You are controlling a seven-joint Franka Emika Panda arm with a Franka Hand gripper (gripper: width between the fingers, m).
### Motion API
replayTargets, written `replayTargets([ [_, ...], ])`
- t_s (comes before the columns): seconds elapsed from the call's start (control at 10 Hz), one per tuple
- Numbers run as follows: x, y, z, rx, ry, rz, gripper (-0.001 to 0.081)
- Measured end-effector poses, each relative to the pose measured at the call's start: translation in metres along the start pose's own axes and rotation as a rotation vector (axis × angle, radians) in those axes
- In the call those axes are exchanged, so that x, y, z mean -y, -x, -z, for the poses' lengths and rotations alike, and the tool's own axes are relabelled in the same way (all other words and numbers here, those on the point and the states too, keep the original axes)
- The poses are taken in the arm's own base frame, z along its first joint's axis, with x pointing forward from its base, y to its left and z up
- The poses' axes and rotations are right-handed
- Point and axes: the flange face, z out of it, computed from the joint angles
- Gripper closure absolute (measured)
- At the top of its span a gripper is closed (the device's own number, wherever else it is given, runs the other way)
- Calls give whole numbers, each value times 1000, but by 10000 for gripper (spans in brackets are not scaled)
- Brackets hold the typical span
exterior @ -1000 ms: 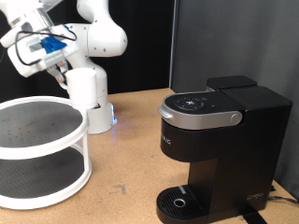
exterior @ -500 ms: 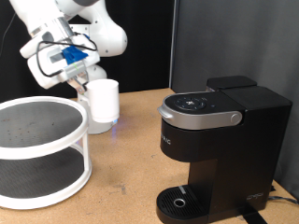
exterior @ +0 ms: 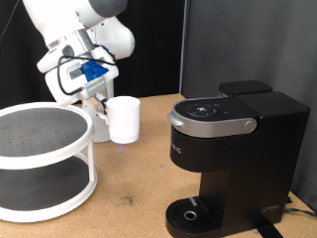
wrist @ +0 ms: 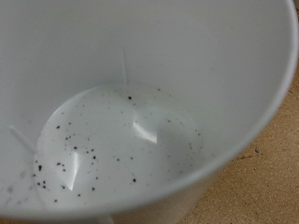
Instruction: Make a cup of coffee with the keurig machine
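The white cup (exterior: pixel 124 119) hangs from my gripper (exterior: pixel 103 100), held at its side on the exterior view's left, high above the wooden table. The gripper is shut on it. In the wrist view the cup's inside (wrist: pixel 131 121) fills the picture; it holds only small dark specks at the bottom. The fingers do not show there. The black keurig machine (exterior: pixel 233 149) stands at the exterior view's right with its lid down, and its round drip tray (exterior: pixel 190 213) is bare. The cup is well to the left of the machine and apart from it.
A white two-tier round rack (exterior: pixel 40 159) stands at the exterior view's left, close beside the cup. The robot's white base (exterior: pixel 91 104) is behind the cup. Bare wooden table (exterior: pixel 134 178) lies between the rack and the machine.
The arm has swung towards the exterior view's right and lower, carrying the cup from behind the rack out towards the machine.
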Motion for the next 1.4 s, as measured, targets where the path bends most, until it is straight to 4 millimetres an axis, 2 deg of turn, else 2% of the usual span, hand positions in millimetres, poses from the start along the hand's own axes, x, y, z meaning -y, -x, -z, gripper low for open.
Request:
replayTargets([
  [0.3, -1, 2, -4, 20, -21, 30, 740],
  [0.5, 3, -5, -15, 47, -27, 51, 740],
  [0.9, 5, -8, -59, 77, -22, 113, 740],
  [1.4, -9, 0, -104, 60, 5, 120, 740],
])
